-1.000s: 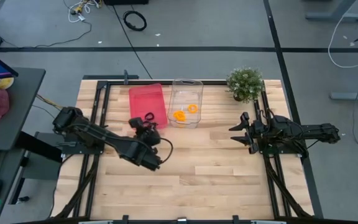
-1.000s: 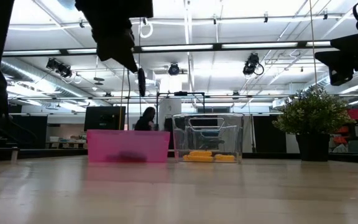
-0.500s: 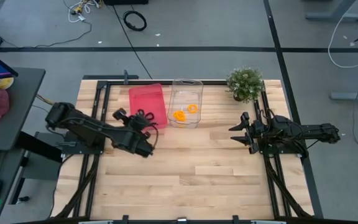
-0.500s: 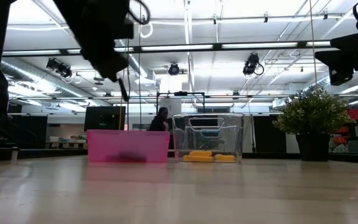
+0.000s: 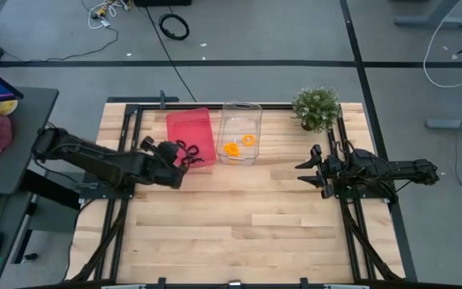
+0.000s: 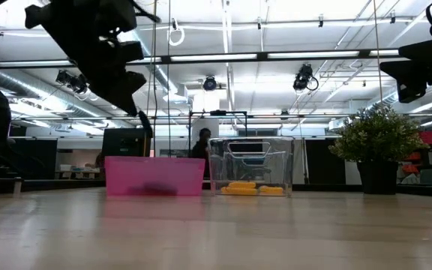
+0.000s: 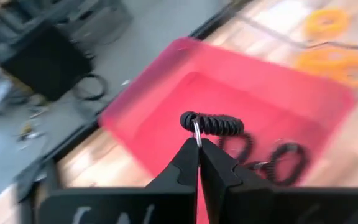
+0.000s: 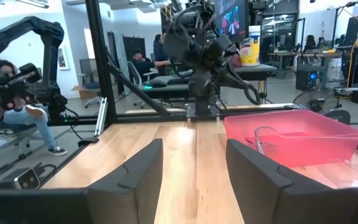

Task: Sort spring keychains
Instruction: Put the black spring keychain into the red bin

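- You have the wooden table [image 5: 239,233] as the biggest thing in sight, with the pink bin [image 5: 189,130] at its far edge serving as your landmark.
- Your left arm reaches in from the table's left side, and its left gripper [image 5: 179,156] sits over the near-left corner of the pink bin.
- Your right arm waits well to the right of the pink bin, near the table's right edge; the right gripper [image 5: 308,169] there has its fingers partly open with nothing between them (the right wrist view shows bare wood in the gap).
- The clear bin [image 5: 240,132] stands just beside the pink bin on its right.
- The potted plant [image 5: 315,107] stands farther right of the pink bin, past the clear bin.
- The left gripper's fingers [image 7: 185,168] are pinched nearly together on the metal ring of a black keychain [image 7: 213,123], which hangs above the pink bin's floor.
- Other black keychains [image 7: 288,163] lie on the pink bin's floor, under and just beyond the held one.
- The orange keychains [image 5: 237,145] lie in the clear bin next door (how many, you cannot tell).
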